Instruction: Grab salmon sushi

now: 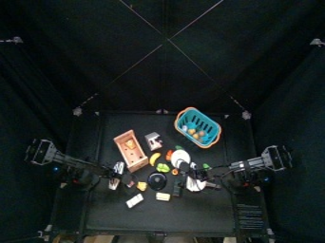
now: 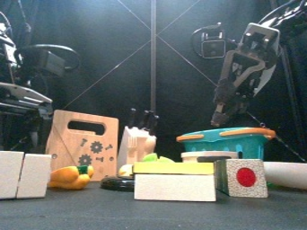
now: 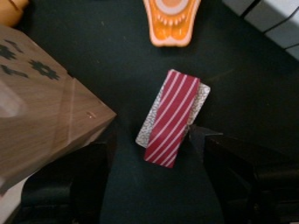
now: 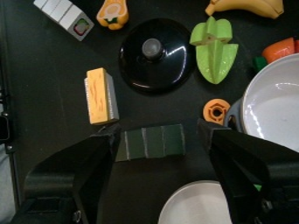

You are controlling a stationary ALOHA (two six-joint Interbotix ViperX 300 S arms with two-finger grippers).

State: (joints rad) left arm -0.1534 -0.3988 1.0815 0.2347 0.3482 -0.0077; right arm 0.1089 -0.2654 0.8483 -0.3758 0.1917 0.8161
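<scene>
In the top view the things on the surface [image 1: 102, 214] are small and crowded, so the salmon sushi cannot be picked out there; the front view does not show it clearly either, blocked by the white blocks [image 2: 24, 174] and the wooden board [image 2: 82, 139]. The left wrist view shows it best: the salmon sushi [image 3: 176, 116], red with pale stripes over rice, lies flat on the dark surface beside the wooden board's corner, with an orange piece [image 3: 170, 19] cut off at the frame edge beyond it. The left tool [image 3: 152, 162] is spread wide, empty, its jaws either side of the sushi's near end, contact unclear. The right tool [image 4: 163, 153] is likewise released and empty, above a dark green block [image 4: 151, 143], near a black lid [image 4: 155, 55].
</scene>
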